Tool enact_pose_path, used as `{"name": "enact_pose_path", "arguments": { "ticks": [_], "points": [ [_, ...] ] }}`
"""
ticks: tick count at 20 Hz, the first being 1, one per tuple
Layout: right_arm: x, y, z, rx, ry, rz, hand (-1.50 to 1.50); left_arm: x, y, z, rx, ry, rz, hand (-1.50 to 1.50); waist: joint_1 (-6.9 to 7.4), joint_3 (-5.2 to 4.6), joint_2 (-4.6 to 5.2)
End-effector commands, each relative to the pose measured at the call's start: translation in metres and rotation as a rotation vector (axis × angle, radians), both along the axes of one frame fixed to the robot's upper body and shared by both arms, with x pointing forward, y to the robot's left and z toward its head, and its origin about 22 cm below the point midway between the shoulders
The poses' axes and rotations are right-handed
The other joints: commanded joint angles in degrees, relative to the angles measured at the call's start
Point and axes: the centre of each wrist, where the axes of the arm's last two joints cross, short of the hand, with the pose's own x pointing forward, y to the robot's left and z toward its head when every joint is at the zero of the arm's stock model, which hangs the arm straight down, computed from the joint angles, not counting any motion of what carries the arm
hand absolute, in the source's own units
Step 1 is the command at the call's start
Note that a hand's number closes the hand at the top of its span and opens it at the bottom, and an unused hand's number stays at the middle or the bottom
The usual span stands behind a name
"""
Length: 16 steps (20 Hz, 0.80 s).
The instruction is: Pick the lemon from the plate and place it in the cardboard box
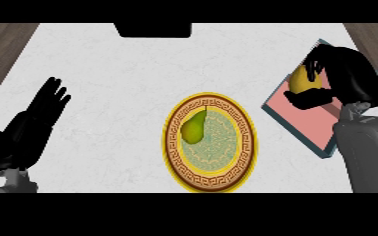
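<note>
Yellow lemon (298,80) in right hand (336,75)

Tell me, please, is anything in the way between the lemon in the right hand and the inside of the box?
Nothing visible is. The right hand curls round the lemon directly over the pink floor of the cardboard box. The pear lies on the plate, off to the side.

White marbled counter (111,80) carries 2 things: ornate yellow-rimmed plate (210,182) near centre, pink-floored box (314,122) with blue-grey walls at right, close together.
</note>
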Motion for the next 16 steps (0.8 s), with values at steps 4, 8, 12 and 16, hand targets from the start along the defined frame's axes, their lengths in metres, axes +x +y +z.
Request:
{"name": "enact_pose_path", "arguments": {
  "ticks": [4,8,12,16],
  "points": [
    [0.015,-0.049,-0.038,0.066,0.15,-0.032,-1.5,0.001,0.016,0.004,-0.008,0.002,-0.006,0.0,-0.08,-0.01,-0.05],
    [-0.014,-0.047,-0.06,0.151,0.066,0.055,-1.5,-0.003,0.001,-0.005,-0.007,0.006,0.024,0.0,-0.48,-0.01,-0.19],
    [-0.004,-0.033,-0.042,0.394,-0.132,-0.001,-1.5,0.001,-0.003,0.004,0.004,-0.012,0.013,0.0,-0.6,0.06,-0.3],
    [-0.009,-0.046,-0.025,0.611,-0.259,-0.062,-1.5,-0.001,0.008,0.0,0.012,-0.01,0.02,0.0,-0.88,0.0,-0.37]
  ]
}}
